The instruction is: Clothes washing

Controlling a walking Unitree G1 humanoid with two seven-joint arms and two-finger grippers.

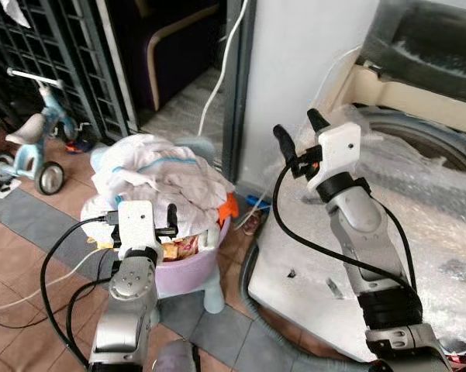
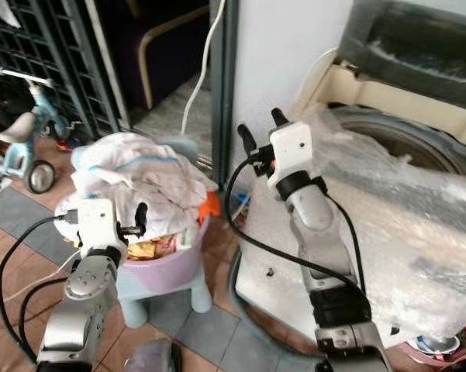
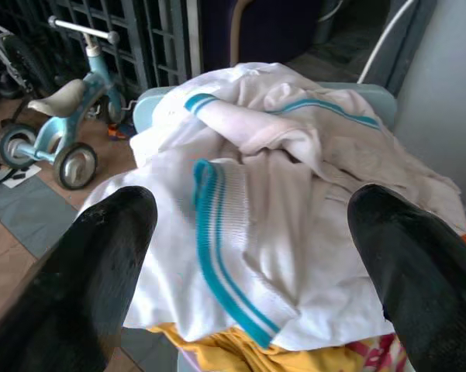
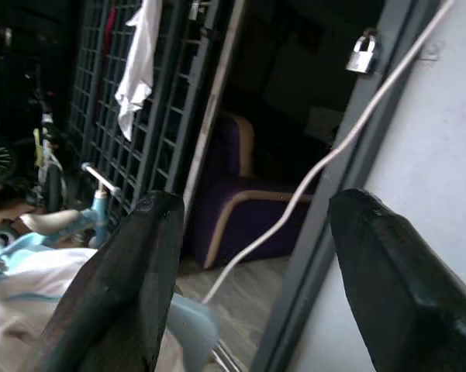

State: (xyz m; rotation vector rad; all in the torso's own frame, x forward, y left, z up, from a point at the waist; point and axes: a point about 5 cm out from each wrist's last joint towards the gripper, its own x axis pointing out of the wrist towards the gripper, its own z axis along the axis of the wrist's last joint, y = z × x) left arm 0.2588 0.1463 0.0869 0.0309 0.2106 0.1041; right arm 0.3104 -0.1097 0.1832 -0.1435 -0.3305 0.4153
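Note:
A heap of white clothes with teal stripes (image 1: 159, 174) tops a lilac laundry tub (image 1: 190, 271) that rests on a pale blue stool. Yellow and orange garments (image 1: 229, 208) peek out beneath the white ones. My left gripper (image 3: 248, 263) is open at the tub's near rim, with its fingers (image 1: 171, 218) apart on either side of the striped cloth and holding nothing. My right gripper (image 1: 298, 129) is raised and open, empty, in front of the white wall by the washing machine (image 1: 419, 178). The machine is wrapped in clear plastic.
A grey drain hose (image 1: 248, 294) curls on the floor between the tub and the machine's white side (image 1: 295, 263). A blue child's tricycle (image 1: 35, 147) stands at the left by a black metal grille (image 1: 54, 54). A white cable (image 1: 221, 70) hangs by the doorway, with a purple armchair (image 1: 170, 46) beyond.

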